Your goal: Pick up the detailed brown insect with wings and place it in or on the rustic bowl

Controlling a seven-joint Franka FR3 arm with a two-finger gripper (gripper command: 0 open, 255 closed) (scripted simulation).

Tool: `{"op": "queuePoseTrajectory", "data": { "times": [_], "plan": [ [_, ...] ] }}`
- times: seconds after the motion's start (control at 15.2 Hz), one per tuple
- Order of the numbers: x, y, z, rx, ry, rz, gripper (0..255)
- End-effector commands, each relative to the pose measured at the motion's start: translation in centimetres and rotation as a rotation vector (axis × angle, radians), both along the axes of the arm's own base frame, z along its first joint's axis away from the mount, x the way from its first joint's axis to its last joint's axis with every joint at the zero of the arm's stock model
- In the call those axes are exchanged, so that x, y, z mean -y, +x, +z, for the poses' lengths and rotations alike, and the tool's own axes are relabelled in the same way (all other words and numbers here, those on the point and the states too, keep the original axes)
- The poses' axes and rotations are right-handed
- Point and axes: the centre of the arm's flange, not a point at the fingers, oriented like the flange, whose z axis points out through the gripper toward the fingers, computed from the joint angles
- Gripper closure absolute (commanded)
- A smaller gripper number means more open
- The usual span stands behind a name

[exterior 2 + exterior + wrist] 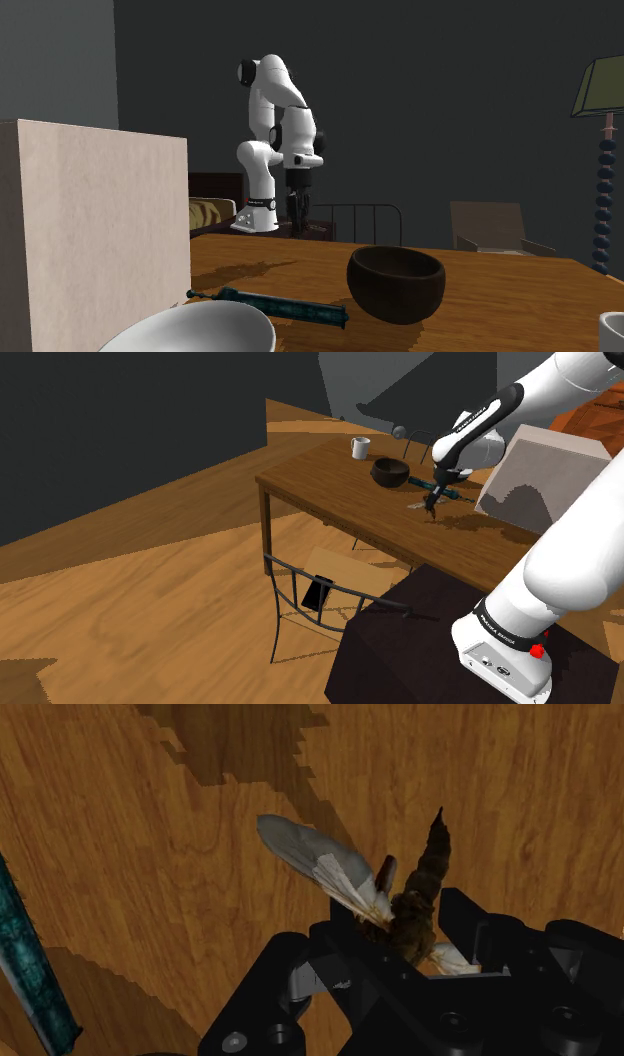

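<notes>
A brown insect (412, 899) with pale grey wings (320, 859) and a segmented tail is clasped between my black fingers (345, 954) in the wrist view, just above the wooden tabletop. My gripper (432, 509) is shut on it and hangs low over the table (330, 492), to the shoulder view's right of the dark round bowl (390, 473). In the second exterior view the gripper (299, 215) points down over the table's far part, behind the dark brown bowl (396, 283), which stands upright.
A teal rod-like tool (447, 491) lies between bowl and gripper, seen also as the teal tool (30, 969). A white mug (360, 448), a tall beige box (540, 482) and a white dish (190, 330) share the table. A metal chair (310, 592) stands in front.
</notes>
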Motion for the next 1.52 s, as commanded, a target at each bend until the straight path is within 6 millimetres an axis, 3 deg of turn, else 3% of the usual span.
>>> {"op": "queuePoseTrajectory", "data": {
  "times": [0.0, 1.12, 1.45],
  "plan": [
    [0.0, 0.0, 1.1, -0.001, -0.001, 0.001, 255],
    [0.0, 0.0, 9.7, -0.001, -0.001, 0.001, 255],
    [2.8, 6.0, 9.6, -0.001, -0.001, 0.001, 255]
  ]
}}
